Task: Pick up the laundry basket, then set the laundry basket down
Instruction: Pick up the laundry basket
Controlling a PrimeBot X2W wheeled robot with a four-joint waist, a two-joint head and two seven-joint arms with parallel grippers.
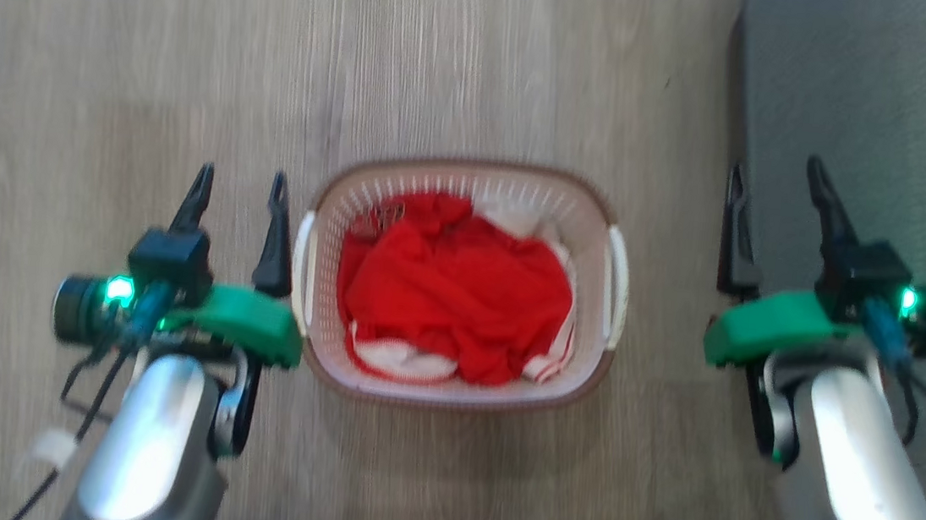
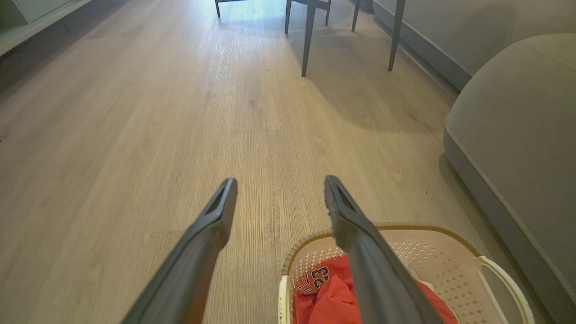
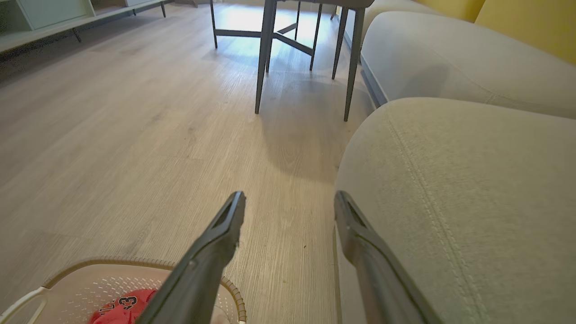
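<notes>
Most of the head view is pale grey-brown wood-look plank floor point(image 1: 152, 52), with a grey fabric-covered sofa point(image 1: 886, 97) along the robot's right side. In the right wrist view, thin dark metal furniture legs point(image 3: 263, 54) stand on the floor farther off.

Next in size is the small cream-white perforated plastic laundry basket point(image 1: 471, 177) with a brown woven-look rim and white side handles. It sits upright on the floor, straight ahead of the robot and between the two arms. A crumpled red garment point(image 1: 460, 294) fills most of it, with bits of white cloth point(image 1: 518, 214) showing at the edges. In the left wrist view, dark numerals show on the red fabric.

The left gripper point(image 1: 241, 179) has its two long dark fingers spread apart and holds nothing. Its inner finger lies just beside the basket's left handle, and they do not touch. The right gripper point(image 1: 776, 169) is likewise spread wide and empty, well apart from the right handle, its fingers over the edge where floor meets sofa.
</notes>
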